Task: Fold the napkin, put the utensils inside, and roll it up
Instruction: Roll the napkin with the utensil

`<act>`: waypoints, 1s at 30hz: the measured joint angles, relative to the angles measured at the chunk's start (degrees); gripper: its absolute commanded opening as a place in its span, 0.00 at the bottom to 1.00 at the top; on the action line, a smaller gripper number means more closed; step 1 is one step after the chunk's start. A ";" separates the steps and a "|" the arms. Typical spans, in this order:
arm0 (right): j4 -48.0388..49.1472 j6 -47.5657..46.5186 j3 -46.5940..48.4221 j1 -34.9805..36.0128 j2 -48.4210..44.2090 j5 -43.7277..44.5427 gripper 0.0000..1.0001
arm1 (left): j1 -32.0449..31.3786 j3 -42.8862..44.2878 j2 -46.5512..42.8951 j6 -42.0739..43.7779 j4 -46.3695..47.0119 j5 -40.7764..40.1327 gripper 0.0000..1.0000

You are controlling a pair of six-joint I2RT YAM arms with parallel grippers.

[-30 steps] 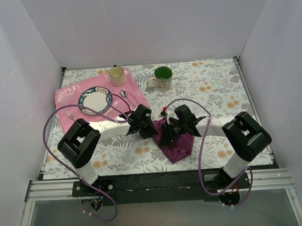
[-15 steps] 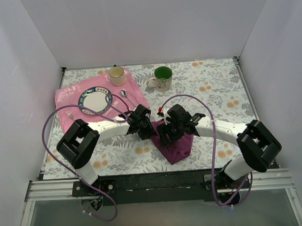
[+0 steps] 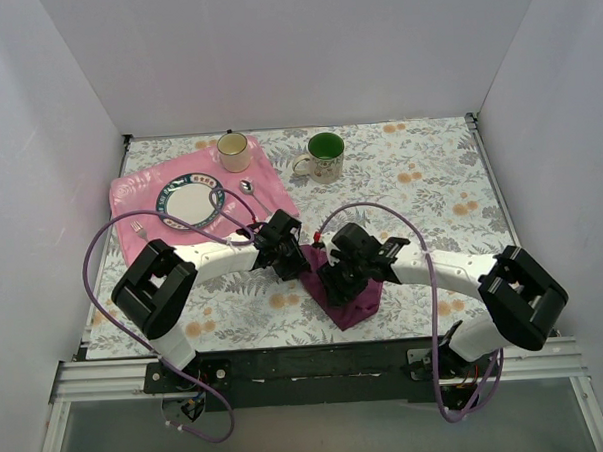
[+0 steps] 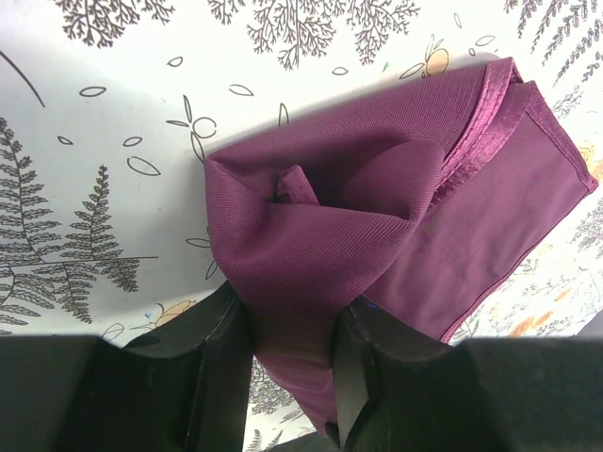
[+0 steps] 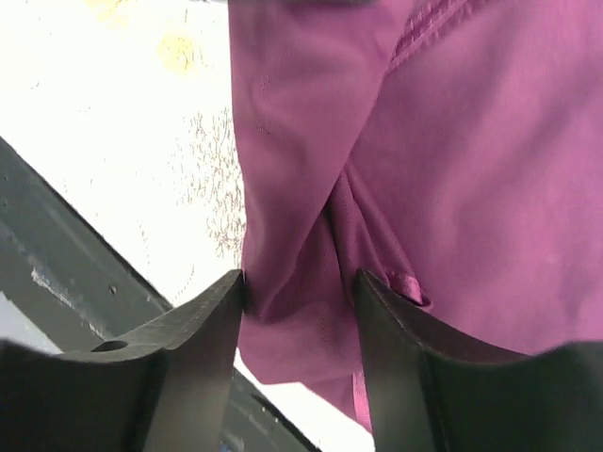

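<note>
The dark purple napkin (image 3: 353, 302) lies bunched on the floral tablecloth near the front middle. My left gripper (image 3: 295, 258) is shut on a raised fold at its left edge; in the left wrist view the cloth (image 4: 377, 207) fills the gap of that gripper (image 4: 292, 348). My right gripper (image 3: 334, 277) is closing on a fold of the napkin (image 5: 452, 141) just right of the left one; the cloth sits between its jaws (image 5: 300, 320). The fork (image 3: 139, 230) lies on the pink mat's left edge. The spoon (image 3: 248, 188) lies on the mat right of the plate.
A light pink mat (image 3: 140, 185) at the back left carries a plate (image 3: 190, 202) and a cream mug (image 3: 233, 150). A green-lined mug (image 3: 324, 156) stands at the back middle. White walls close in three sides. A black rail runs along the front edge.
My right gripper has moved toward the front edge with the napkin in it, and the cloth has bunched smaller. My left gripper has stayed almost still.
</note>
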 measured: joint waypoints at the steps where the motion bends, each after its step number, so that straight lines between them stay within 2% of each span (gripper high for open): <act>1: -0.24 0.09 -0.52 0.00 -0.76 -0.02 0.52 | 0.00 0.00 0.00 -0.02 -0.07 -0.07 0.00; 6: -1.77 0.46 -1.81 -0.02 -4.13 -0.07 0.37 | -0.02 0.00 -0.02 -0.55 -0.11 -0.31 0.00; 7: -2.14 0.61 -1.81 -0.02 -4.52 -0.04 0.30 | -0.02 0.00 -0.02 -0.68 -0.13 -0.35 0.00; 10: -2.73 1.70 -1.92 -0.02 -5.46 -0.44 0.20 | -0.02 0.00 -0.02 -1.16 -0.20 -0.42 0.00; 15: 1.11 5.97 -6.78 0.33 -7.58 -1.79 0.10 | -0.04 0.00 -0.02 -1.51 -0.31 -0.37 0.00; 21: 10.08 13.38 -15.67 0.35 -11.52 -2.51 0.24 | -0.70 0.07 -0.02 -1.25 -0.90 0.22 0.00; 22: 10.14 13.66 -15.69 0.35 -11.50 -2.38 0.33 | -0.70 0.07 -0.02 -1.22 -0.94 0.22 0.00; 24: 9.27 13.81 -15.04 0.55 -11.45 -1.92 0.42 | -0.70 0.07 -0.02 -1.07 -0.94 0.35 0.00; 25: 8.41 13.79 -14.47 0.79 -11.45 -1.64 0.50 | -0.70 0.09 -0.02 -1.05 -0.94 0.35 0.00; 28: 3.17 13.44 -10.91 1.92 -11.45 -0.39 0.62 | -0.68 0.11 -0.02 -1.09 -1.05 0.33 0.00; 30: -0.92 13.29 -7.39 2.95 -11.45 1.11 0.66 | -0.68 0.13 -0.02 -1.07 -1.05 0.31 0.00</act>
